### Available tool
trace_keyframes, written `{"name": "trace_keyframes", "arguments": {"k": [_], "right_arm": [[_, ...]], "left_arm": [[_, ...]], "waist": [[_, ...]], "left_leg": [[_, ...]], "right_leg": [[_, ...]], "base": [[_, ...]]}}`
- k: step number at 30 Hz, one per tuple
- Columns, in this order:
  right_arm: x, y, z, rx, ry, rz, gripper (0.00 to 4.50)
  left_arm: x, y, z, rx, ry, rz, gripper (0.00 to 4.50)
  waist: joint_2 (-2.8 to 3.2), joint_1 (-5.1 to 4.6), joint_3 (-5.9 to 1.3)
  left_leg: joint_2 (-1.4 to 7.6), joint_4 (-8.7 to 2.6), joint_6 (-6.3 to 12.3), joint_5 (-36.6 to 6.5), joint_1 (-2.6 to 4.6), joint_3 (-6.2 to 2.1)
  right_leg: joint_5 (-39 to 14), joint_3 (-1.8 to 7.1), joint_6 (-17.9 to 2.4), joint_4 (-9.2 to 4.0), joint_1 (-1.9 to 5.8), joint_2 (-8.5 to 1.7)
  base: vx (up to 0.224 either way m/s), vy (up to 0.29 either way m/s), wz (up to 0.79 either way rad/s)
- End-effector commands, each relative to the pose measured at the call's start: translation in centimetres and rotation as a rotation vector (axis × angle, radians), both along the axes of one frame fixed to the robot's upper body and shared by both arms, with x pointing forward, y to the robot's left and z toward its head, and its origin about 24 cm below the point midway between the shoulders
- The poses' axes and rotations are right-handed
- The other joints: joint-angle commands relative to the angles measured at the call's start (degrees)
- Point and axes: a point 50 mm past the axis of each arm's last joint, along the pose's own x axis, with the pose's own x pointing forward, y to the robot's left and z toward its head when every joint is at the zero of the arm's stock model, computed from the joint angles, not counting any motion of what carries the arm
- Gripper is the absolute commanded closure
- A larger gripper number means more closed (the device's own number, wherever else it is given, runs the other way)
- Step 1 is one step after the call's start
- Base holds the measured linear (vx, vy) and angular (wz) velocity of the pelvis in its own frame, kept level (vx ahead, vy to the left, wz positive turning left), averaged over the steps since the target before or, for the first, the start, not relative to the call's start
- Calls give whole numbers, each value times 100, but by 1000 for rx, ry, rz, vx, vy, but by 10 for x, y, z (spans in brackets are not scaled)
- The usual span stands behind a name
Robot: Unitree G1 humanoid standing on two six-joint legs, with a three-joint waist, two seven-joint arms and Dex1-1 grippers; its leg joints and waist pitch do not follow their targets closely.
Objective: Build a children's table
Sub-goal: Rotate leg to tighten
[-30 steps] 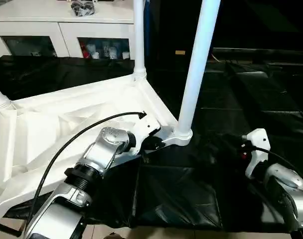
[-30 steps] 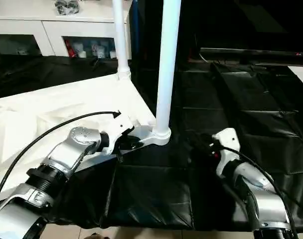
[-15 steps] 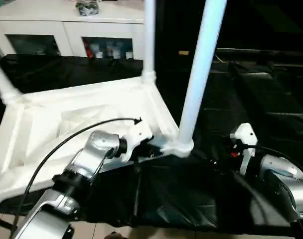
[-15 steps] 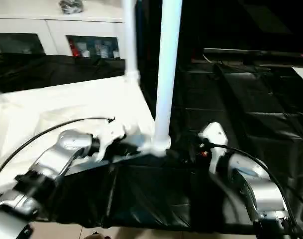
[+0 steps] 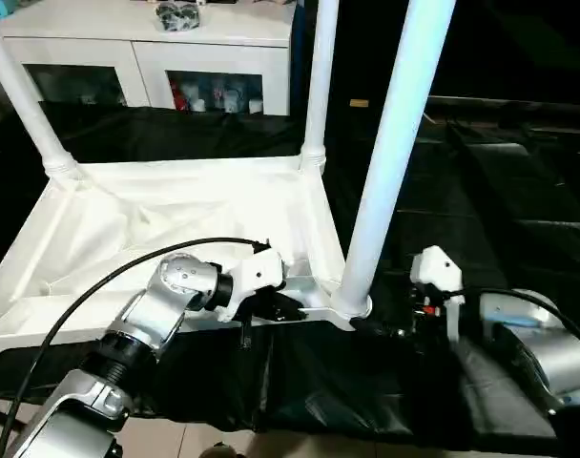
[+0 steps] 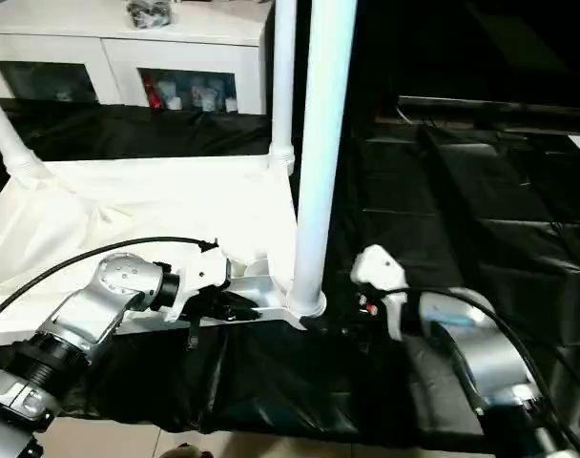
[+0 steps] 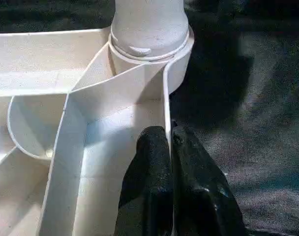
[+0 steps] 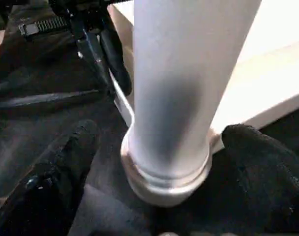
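Right gripper [image 8: 164, 162] now astride nearest leg [image 5: 390, 162].

Behind the work area we see a white cabinet [image 5: 156, 52] w/ 2 glass-front doors; small items sit inside, too small to ID. A dark tangled object [image 5: 178, 13] lies on its top. We're over a work surface draped in creased black cloth [image 5: 519, 191]. Pale floor [image 5: 300, 444] shows along the near edge. Far right bg is dark.
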Motion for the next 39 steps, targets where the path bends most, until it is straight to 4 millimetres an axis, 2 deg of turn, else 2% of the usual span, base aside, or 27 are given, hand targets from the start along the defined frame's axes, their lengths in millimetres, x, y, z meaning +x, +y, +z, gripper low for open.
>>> {"name": "trace_keyframes", "arguments": {"k": [1, 5, 7, 11, 12, 15, 16, 20, 23, 29, 39], "right_arm": [[4, 5, 1, -15, -17, 32, 18], [10, 10, 0, -9, -22, 42, 46], [11, 12, -1, -7, -22, 46, 74], [13, 16, -2, 8, -16, 64, 95], [13, 16, -3, 11, -12, 68, 117], [13, 17, -4, 9, -10, 79, 134], [13, 18, -5, 8, -10, 81, 159], [14, 19, -6, 22, -8, 82, 176], [13, 21, -7, 27, -3, 85, 213], [10, 22, -11, 42, 22, 89, 245], [9, 23, -14, 47, 35, 89, 252]], "left_arm": [[-4, -4, -1, 24, 10, -73, 450], [-4, -3, -1, 29, 11, -82, 450], [-4, -3, -1, 29, 11, -84, 450], [-5, 0, -1, 37, 19, -91, 450], [-5, 0, -1, 37, 20, -92, 450], [-6, 3, -1, 43, 25, -95, 450], [-6, 3, -1, 43, 25, -94, 450], [-6, 3, -1, 36, 28, -90, 450], [-5, 3, -1, 33, 26, -85, 450], [-4, 3, 0, 25, 26, -69, 450], [-1, 6, 1, 29, 22, -53, 450]], "waist": [[-87, -6, -367], [-79, -2, -378], [-85, 8, -373], [-92, 7, -371], [-91, 4, -369], [-93, 12, -363], [-94, 8, -361], [-96, 3, -359], [-101, -4, -357], [-99, -5, -361], [-106, -6, -361]], "left_leg": [[131, -322, 320, -1264, 59, 2], [133, -316, 326, -1199, 54, 3], [132, -317, 317, -1243, 59, 6], [130, -321, 307, -1266, 59, 5], [131, -323, 309, -1264, 52, 2], [131, -324, 296, -1303, 57, 4], [133, -329, 288, -1324, 57, 2], [132, -334, 259, -1380, 55, -3], [135, -341, 243, -1423, 62, -6], [135, -339, 237, -1428, 68, -5], [135, -342, 232, -1437, 66, -8]], "right_leg": [[-1520, 255, -1030, -413, 268, -302], [-1292, 254, -1132, -374, 274, -296], [-1365, 254, -1116, -382, 276, -301], [-1445, 252, -1094, -387, 276, -300], [-1451, 252, -1090, -384, 281, -303], [-1562, 256, -1050, -397, 274, -308], [-1601, 254, -1040, -399, 269, -303], [-1682, 253, -1020, -403, 267, -303], [-1730, 253, -1002, -409, 266, -303], [-1656, 257, -1030, -405, 263, -301], [-1682, 257, -1022, -403, 265, -303]], "base": [[0, 0, 0], [0, 0, 0], [0, 0, 0], [0, 0, 0], [0, 0, 0], [0, 0, 0], [0, 0, 0], [0, 0, 0], [0, 0, 0], [0, 0, 0], [0, 0, 0]]}}
